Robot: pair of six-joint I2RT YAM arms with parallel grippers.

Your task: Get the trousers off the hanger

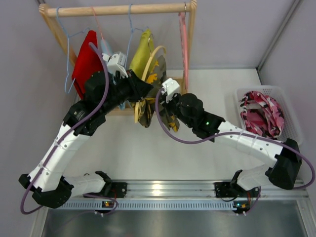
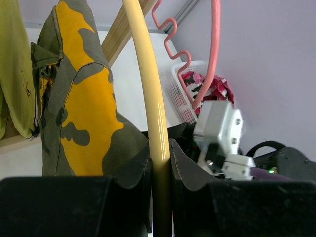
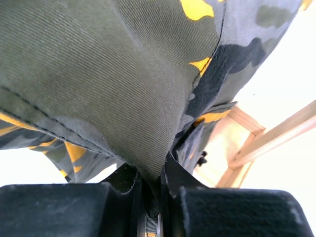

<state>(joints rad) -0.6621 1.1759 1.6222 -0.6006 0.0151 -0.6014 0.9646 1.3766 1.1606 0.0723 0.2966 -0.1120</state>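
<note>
Standing at the far side of the table (image 1: 123, 153), a wooden rack (image 1: 113, 10) carries a plain red pair (image 1: 86, 59) on the left and a plain olive-yellow pair (image 1: 140, 52) near the middle. An empty pink hanger (image 1: 183, 44) hangs on the rail towards the right. Just below the olive-yellow pair, the camouflage trousers (image 1: 148, 111) are draped over a cream hanger (image 2: 148, 98), and both arms meet there. The left gripper (image 2: 159, 158) is clamped on the cream hanger's bar, its fingers pressed against either side of it. The right gripper (image 3: 152, 182) comes in from the other side and has pinched a fold of the camouflage cloth tight between its fingers, with the fabric bunching up above them. Whether the cream hanger's hook sits on the rail I cannot tell from here. Over at the right edge of the table, well apart from the rack, the pink patterned trousers (image 1: 261, 113) lie crumpled in a white basket (image 1: 276, 89).
</note>
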